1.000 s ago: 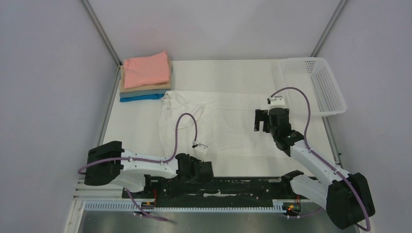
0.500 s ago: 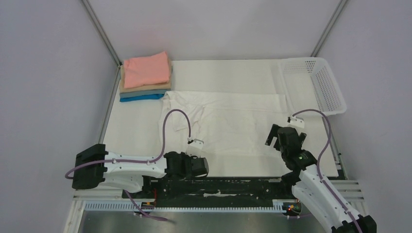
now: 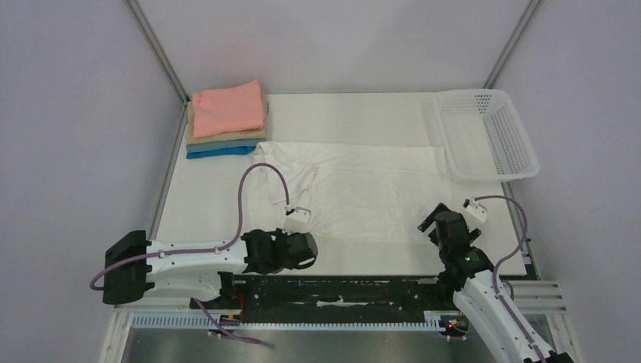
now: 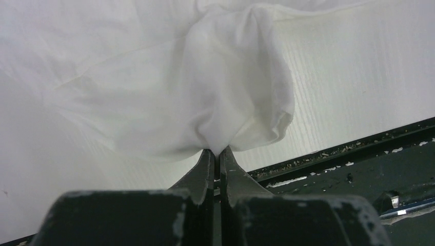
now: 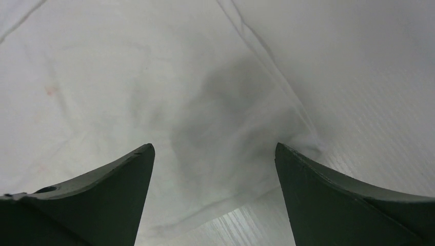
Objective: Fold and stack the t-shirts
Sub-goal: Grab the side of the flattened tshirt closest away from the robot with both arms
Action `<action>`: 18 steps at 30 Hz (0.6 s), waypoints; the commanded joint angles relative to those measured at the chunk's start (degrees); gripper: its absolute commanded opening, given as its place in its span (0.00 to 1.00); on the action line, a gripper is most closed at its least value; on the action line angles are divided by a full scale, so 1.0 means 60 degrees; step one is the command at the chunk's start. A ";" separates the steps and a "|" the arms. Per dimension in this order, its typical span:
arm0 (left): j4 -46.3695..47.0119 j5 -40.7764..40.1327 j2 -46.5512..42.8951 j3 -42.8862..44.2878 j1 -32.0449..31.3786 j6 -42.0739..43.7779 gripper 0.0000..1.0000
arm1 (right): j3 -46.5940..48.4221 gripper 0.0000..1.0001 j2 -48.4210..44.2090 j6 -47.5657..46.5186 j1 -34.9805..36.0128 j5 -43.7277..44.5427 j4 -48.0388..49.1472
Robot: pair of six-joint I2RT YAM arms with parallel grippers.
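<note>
A plain white t-shirt (image 3: 355, 185) lies spread across the middle of the table. My left gripper (image 3: 306, 243) is at its near left edge, shut on a bunched fold of the white cloth (image 4: 231, 97). My right gripper (image 3: 432, 224) is open over the shirt's near right corner (image 5: 231, 118), its two fingers either side of the hem, with nothing held. A stack of folded t-shirts (image 3: 227, 121) sits at the far left: salmon pink on top, then tan, grey-blue and bright blue.
A white plastic mesh basket (image 3: 487, 132) stands at the far right corner. A black rail (image 3: 355, 291) runs along the near table edge by the arm bases. Metal frame posts rise at both far corners.
My right arm has drawn back from the shirt's middle right to its near right corner. My left gripper has risen slightly with the cloth.
</note>
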 commanded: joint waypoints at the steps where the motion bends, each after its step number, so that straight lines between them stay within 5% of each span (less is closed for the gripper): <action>1: 0.0454 -0.0044 -0.0341 -0.0081 0.0304 0.0656 0.02 | -0.0743 0.89 -0.0362 0.0993 -0.0041 0.0416 -0.0058; 18: 0.0560 -0.0005 -0.0342 -0.0029 0.0987 0.0882 0.02 | -0.0909 0.36 -0.0225 0.0050 -0.0047 0.0388 0.0537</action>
